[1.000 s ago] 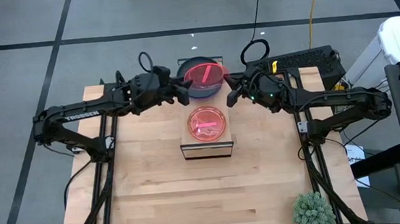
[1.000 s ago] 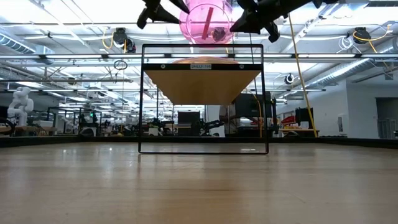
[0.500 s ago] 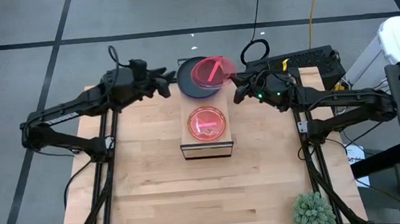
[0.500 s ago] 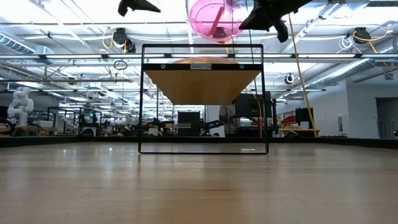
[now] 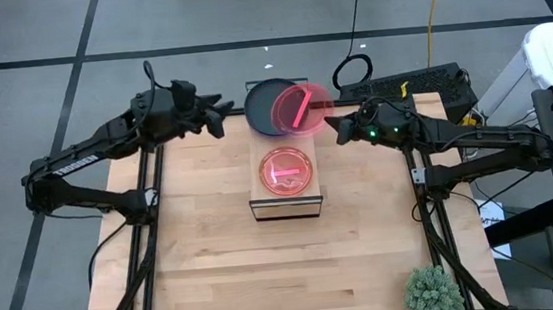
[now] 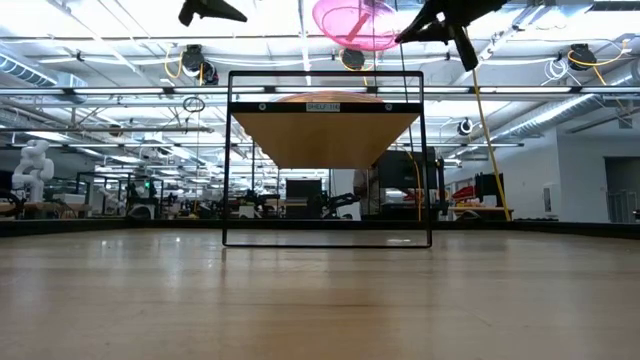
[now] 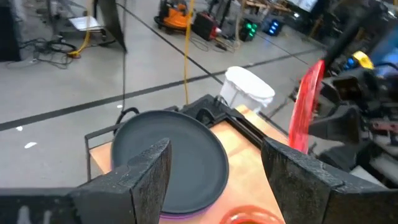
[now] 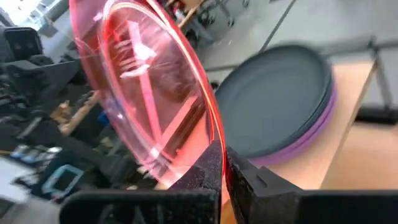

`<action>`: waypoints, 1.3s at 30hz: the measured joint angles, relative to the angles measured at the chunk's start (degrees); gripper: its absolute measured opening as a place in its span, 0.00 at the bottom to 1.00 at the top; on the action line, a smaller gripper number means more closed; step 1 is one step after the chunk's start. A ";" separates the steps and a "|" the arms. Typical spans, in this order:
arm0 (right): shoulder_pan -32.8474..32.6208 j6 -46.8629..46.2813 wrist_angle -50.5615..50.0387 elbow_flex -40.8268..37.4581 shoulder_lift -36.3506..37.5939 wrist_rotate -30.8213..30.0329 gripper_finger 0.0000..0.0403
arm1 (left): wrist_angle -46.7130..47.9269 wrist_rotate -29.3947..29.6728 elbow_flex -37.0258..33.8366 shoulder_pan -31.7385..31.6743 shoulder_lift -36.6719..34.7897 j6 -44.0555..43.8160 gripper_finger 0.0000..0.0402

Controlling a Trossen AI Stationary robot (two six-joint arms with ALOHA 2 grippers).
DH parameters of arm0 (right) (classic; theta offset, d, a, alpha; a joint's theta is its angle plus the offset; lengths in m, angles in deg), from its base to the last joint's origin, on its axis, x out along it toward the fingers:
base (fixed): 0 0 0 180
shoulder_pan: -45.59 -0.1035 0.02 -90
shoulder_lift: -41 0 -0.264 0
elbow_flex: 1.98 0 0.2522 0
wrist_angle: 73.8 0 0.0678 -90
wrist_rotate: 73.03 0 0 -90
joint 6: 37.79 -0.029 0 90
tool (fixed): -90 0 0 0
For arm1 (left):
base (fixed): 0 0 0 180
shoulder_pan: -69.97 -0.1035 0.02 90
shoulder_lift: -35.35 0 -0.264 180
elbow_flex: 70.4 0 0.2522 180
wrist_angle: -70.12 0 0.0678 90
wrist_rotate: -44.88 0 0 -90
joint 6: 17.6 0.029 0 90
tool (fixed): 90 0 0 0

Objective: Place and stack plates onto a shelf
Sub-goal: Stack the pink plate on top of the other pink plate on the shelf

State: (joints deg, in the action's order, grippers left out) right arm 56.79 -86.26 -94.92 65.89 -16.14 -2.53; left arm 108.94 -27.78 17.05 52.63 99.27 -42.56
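A translucent pink-red plate (image 5: 301,108) hangs in the air above the far part of the table, with my right gripper (image 5: 339,125) shut on it. Under it, a dark plate (image 5: 264,104) lies on a purple plate (image 8: 324,122) on the far part of the shelf (image 5: 286,206) top. A second pink-red plate (image 5: 286,170) lies flat on the shelf's wood top. My left gripper (image 5: 215,116) stands open and holds nothing. It is to the left of the plates, well above the table. My right gripper pinches the pink-red plate's rim (image 8: 213,142) between its two fingers, on the side nearest the table's right edge. The fingers (image 8: 247,180) come nearly level from the right. The plate is lifted clear and tilted, above the dark plate and higher than the shelf top (image 6: 325,102).
A green plant (image 5: 432,294) stands at the near right corner. A black keyboard-like unit (image 5: 421,82) and cables lie at the far right. Bare wood table (image 5: 267,276) stretches in front of the shelf.
My left gripper has drawn away from the pink-red plate toward the table's left edge and risen a little. My right gripper has rolled and carried the plate slightly to the right. The plate has tipped from standing nearly upright to lying flatter.
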 joint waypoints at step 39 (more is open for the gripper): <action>0.20 -22.09 2.33 0.02 -10.50 28.66 0.00 | 6.56 -19.05 0.00 4.71 0.04 4.14 0.21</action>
State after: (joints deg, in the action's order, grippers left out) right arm 56.99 -108.35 -92.58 65.91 -26.64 26.13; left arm 115.50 -46.83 17.05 57.34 99.31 -38.42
